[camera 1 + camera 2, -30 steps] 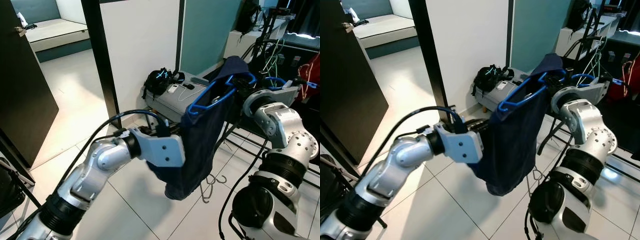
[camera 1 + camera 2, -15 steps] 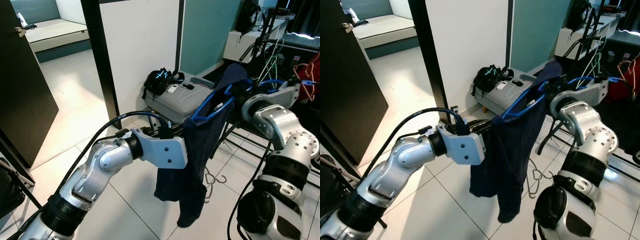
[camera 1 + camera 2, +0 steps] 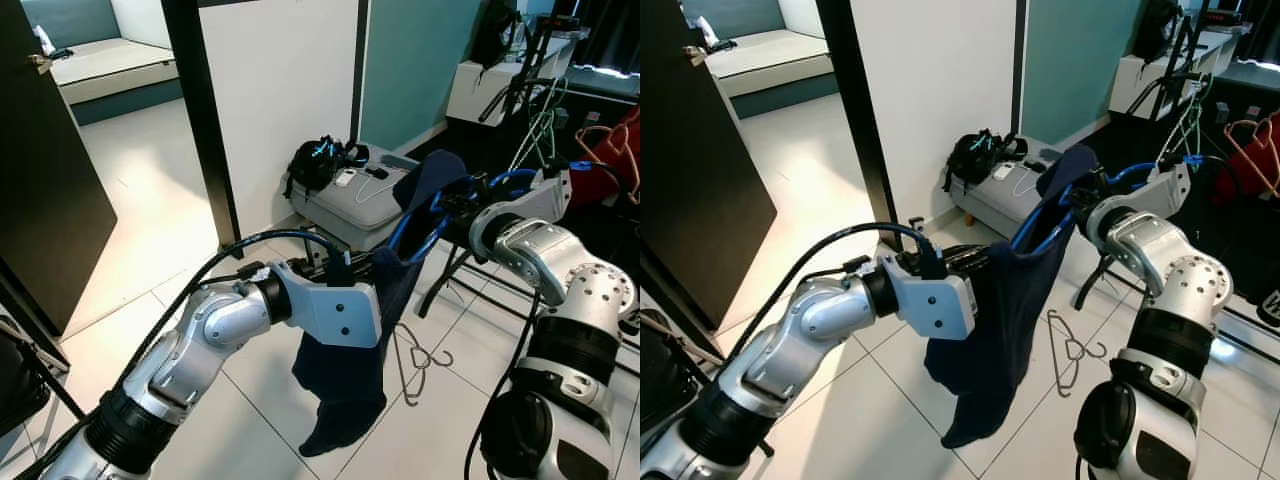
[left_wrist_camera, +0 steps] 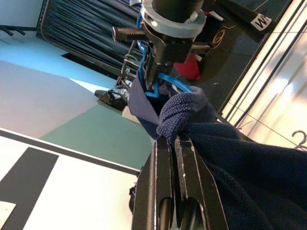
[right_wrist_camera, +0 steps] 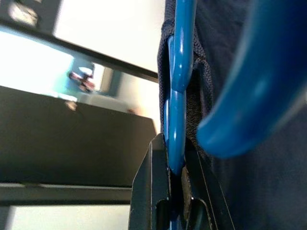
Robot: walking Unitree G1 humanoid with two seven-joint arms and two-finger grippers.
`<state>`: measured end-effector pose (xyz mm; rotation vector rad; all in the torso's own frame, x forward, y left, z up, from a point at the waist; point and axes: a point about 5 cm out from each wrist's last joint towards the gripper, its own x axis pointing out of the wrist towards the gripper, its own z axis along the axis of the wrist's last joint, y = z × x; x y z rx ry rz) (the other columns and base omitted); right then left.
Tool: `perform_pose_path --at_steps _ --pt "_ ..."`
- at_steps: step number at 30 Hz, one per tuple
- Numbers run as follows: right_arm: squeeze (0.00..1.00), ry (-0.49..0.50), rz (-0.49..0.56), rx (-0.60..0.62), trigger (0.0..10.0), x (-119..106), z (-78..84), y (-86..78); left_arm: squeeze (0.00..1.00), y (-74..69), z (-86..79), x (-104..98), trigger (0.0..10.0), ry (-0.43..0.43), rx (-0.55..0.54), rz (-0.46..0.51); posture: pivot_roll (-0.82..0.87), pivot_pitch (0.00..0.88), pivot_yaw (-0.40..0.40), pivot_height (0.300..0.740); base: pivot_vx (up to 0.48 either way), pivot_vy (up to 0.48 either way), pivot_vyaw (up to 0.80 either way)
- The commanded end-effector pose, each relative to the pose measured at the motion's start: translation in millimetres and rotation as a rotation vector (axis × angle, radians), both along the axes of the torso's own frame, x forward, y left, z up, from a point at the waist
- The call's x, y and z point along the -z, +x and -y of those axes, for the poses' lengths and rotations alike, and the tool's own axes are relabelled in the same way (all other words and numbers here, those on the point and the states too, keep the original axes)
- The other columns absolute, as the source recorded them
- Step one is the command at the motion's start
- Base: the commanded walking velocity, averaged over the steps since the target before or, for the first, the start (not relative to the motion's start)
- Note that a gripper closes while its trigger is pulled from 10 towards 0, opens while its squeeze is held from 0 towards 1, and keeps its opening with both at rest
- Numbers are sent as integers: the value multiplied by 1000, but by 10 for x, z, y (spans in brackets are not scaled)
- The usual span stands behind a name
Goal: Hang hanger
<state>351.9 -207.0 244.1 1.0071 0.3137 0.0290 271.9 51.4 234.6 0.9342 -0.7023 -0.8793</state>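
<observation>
Blue hanger (image 5: 176,96) clamped in right gripper (image 5: 175,179); left gripper (image 4: 173,143) pinches navy garment (image 3: 995,330). Legible writing: "WA" on a black part.

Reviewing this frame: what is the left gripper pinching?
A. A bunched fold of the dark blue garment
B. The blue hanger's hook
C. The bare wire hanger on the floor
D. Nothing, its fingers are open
A: the left gripper is shut on a bunched fold of the dark blue garment, while the right gripper clamps the blue hanger.
</observation>
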Motion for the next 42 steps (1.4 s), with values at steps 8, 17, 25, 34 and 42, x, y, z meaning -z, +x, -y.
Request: perform_pose_path --at_steps 8,17,25,34,42 --pt "0 -206 -139 4 10000 277 71 -50 0 -58 35 -17 10000 7 27 18 -47 0 -5 740 0 0 0" --pt "0 -285 -179 145 10000 333 435 -80 0 -76 3 -8 10000 10 19 14 -44 0 -3 740 0 0 0" --pt "0 -185 -126 132 10000 281 179 -6 0 -266 352 57 10000 -11 138 -27 -42 0 0 740 0 0 0" --pt "0 -171 -127 99 10000 301 -42 58 0 -367 538 79 10000 1 203 -47 -44 0 3 740 0 0 0" --pt "0 -176 -134 -56 10000 362 -309 0 0 -322 528 122 10000 41 168 -60 -42 0 6 740 0 0 0"
